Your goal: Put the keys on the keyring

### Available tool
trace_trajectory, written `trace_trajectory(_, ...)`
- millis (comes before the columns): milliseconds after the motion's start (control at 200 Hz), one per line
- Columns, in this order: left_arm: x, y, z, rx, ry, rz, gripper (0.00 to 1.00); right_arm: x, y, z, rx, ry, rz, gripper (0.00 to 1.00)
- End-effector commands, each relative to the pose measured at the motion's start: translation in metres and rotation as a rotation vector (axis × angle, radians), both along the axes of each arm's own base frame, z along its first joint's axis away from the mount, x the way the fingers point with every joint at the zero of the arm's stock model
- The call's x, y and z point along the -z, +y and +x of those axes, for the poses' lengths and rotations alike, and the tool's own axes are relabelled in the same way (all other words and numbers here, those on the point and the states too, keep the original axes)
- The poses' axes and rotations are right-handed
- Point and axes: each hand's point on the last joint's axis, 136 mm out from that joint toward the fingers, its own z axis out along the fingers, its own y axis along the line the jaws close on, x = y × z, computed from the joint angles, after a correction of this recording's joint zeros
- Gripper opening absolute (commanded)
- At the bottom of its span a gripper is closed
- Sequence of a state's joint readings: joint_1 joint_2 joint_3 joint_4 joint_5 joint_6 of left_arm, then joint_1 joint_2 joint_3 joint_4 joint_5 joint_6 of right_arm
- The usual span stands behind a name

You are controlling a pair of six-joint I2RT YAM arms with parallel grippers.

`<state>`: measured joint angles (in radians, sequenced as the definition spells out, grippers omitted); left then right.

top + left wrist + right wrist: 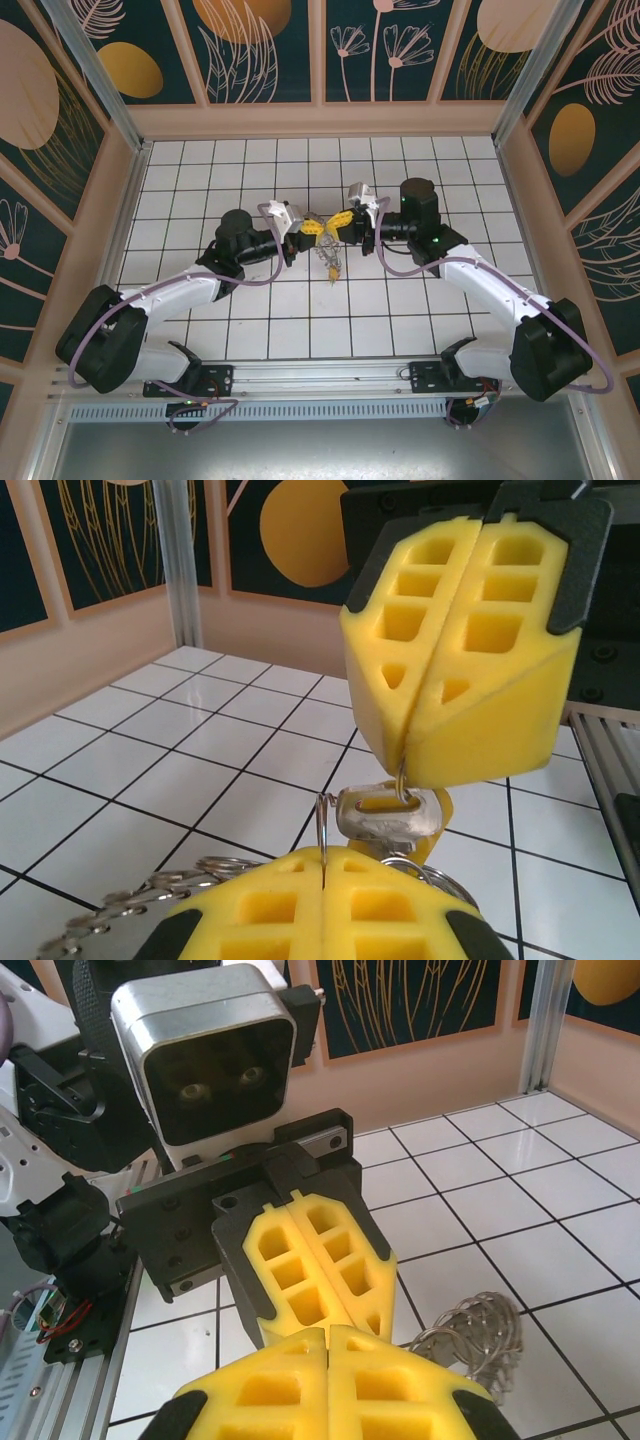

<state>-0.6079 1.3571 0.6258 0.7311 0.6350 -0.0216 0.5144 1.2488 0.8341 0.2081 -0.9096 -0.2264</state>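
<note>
Both grippers meet tip to tip above the middle of the tiled floor. My left gripper (325, 858) is shut on a thin upright wire of the keyring (110, 905), whose beaded hoop trails off to the lower left. Opposite it, my right gripper (405, 760) is shut on a wire loop that runs through the slot in the head of a silver key (385, 815). A yellow tag (443, 820) hangs behind the key. In the right wrist view, ring coils (480, 1332) hang to the right of my right gripper (328, 1332). From above, the bunch (330, 262) dangles under both grippers.
White tiled floor (240, 320) with black grid lines lies all round the arms. Patterned walls with pink frames (320, 118) close the back and sides. A metal rail (320, 378) carrying the arm bases runs along the near edge.
</note>
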Motion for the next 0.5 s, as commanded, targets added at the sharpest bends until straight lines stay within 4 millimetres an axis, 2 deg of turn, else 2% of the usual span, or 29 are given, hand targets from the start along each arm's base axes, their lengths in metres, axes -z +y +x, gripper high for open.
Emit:
trace_trajectory(0, -0.035, -0.006, -0.001, 0.038, -0.077, -0.073, 0.0, -0.015, 0.006, 0.004, -0.004, -0.058, 0.027, 0.0)
trace_trajectory(495, -0.031, -0.009, -0.002, 0.061, -0.07, -0.054, 0.0, -0.021, 0.005, 0.016, 0.085, -0.098, 0.051, 0.0)
